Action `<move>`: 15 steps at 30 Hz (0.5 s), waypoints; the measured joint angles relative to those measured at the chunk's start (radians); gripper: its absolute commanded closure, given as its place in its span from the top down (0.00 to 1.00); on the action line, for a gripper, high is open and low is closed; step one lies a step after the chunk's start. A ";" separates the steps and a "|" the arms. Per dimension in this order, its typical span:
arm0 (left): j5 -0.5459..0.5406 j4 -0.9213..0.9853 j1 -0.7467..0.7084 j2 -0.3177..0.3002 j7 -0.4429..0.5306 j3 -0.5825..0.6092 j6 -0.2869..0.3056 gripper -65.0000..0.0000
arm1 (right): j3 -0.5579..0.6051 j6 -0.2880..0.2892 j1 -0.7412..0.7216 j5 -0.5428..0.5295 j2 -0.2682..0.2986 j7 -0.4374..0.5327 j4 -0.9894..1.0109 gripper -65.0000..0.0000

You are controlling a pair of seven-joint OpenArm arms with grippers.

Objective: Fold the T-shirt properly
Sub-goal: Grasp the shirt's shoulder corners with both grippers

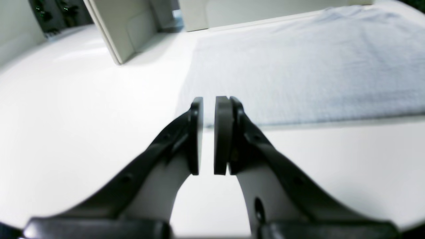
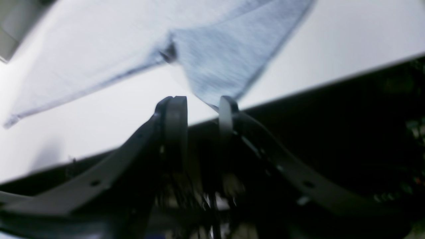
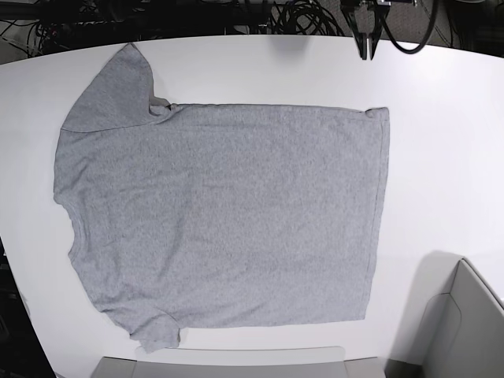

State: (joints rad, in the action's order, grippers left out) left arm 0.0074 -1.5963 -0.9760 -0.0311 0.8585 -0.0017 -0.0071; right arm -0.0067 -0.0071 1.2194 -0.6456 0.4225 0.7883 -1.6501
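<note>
On white table (image 3: 441,157): T-shirt (image 3: 228,220) flat, edges prob. straight.

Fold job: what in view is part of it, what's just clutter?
Job:
T-shirt, spread flat
left gripper, empty
right gripper, jaws apart, empty

Clutter:
grey boxes at table edge
cables beyond the far edge

Bare table (image 3: 441,157) beside T-shirt (image 3: 228,213)
</note>
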 measured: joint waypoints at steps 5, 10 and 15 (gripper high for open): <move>0.000 -0.075 0.006 -0.001 -0.158 0.002 0.003 0.11 | 0.000 -0.002 -0.038 -0.152 0.099 -0.102 -0.004 0.44; 0.000 -0.114 0.035 -0.002 -0.220 0.002 0.004 0.11 | 0.008 -0.002 -0.051 -0.268 0.175 -0.104 -0.003 0.44; 0.000 -0.116 0.104 -0.003 -0.316 0.002 0.005 0.11 | 0.008 -0.001 -0.120 -0.357 0.181 -0.120 -0.004 0.44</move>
State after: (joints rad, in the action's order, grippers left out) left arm 0.0074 -1.7119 -0.8719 -0.0338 0.5423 0.0002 -0.0025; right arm 0.0013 -0.0082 1.0992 -1.0027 0.6037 0.6682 -1.6543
